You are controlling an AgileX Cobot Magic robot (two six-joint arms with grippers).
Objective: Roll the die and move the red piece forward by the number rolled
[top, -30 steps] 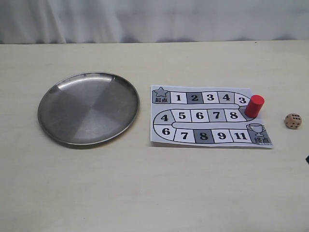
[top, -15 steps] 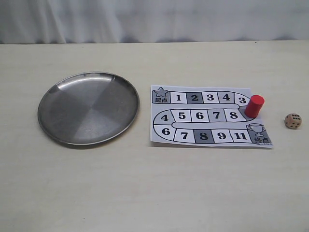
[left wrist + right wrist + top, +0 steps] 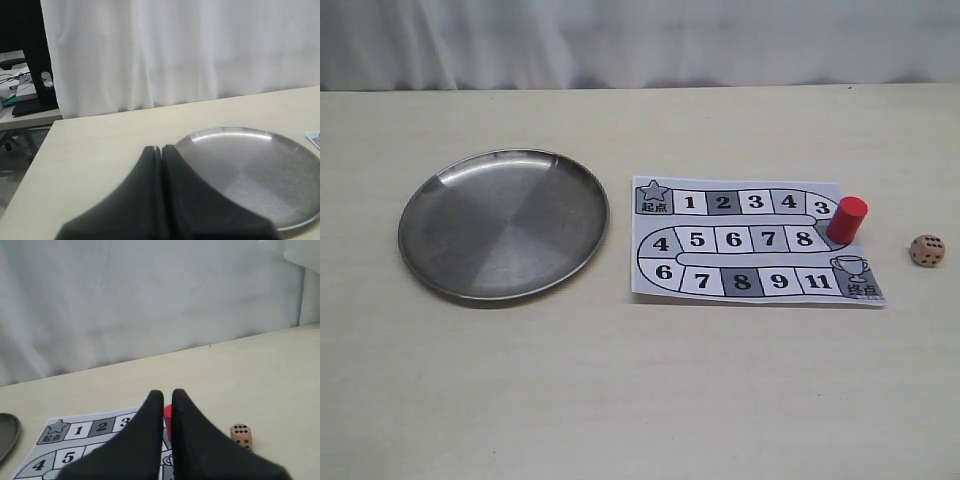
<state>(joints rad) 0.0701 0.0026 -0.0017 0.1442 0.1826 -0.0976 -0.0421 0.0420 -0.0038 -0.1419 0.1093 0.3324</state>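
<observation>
The red piece (image 3: 847, 218) stands upright at the right-hand bend of the paper board (image 3: 755, 240), between the top row's last square and the middle row's 8. The die (image 3: 927, 250) rests on the table right of the board, several pips up. Neither gripper shows in the exterior view. In the right wrist view my right gripper (image 3: 167, 392) has its fingers almost together with a thin slit and nothing held; the red piece (image 3: 168, 417) shows beyond the slit, the die (image 3: 241, 436) to one side. My left gripper (image 3: 161, 147) is shut and empty beside the metal plate (image 3: 250, 170).
A round steel plate (image 3: 504, 222) lies left of the board with nothing in it. A white curtain hangs behind the table's far edge. In the left wrist view a second table with cables (image 3: 22, 87) stands past the table's side edge.
A dark sliver at the right edge of the exterior view one second ago has gone out of view. Die, red piece, board and plate have not moved.
</observation>
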